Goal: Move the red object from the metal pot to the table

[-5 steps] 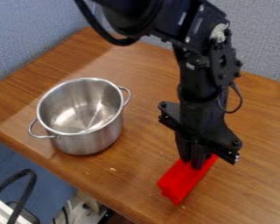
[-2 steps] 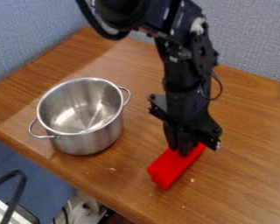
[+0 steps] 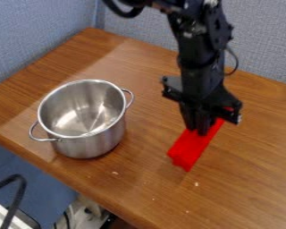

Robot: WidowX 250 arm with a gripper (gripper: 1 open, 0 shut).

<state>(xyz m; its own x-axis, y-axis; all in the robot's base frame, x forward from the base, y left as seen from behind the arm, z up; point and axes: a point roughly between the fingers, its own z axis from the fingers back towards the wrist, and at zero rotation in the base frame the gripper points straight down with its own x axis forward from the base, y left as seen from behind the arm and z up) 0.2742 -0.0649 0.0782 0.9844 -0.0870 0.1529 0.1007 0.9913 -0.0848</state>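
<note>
The red object [image 3: 195, 145], a plain bright block with flat faces, is out of the metal pot [image 3: 82, 117] and sits over the brown surface [image 3: 121, 63] to the pot's right, well in from the front edge. It is tilted, its upper end clamped in the jaws [image 3: 206, 126], which are pinched nearly shut on it; its lower end is at or just above the wood, and contact there cannot be made out.

The pot stands upright and empty, well apart from the block, its polished steel wall and rolled rim catching reflections, one small loop handle showing at its front left and another at its right. Nothing lies between pot and block. A dark cable [image 3: 14, 199] curls below the front edge of the surface at lower left, and a blue wall rises behind.

The black arm [image 3: 200, 49] comes down from the top of the view, its wrist pointing straight down over the block.

The surface is smooth, glossy wood grain with a rounded edge.
</note>
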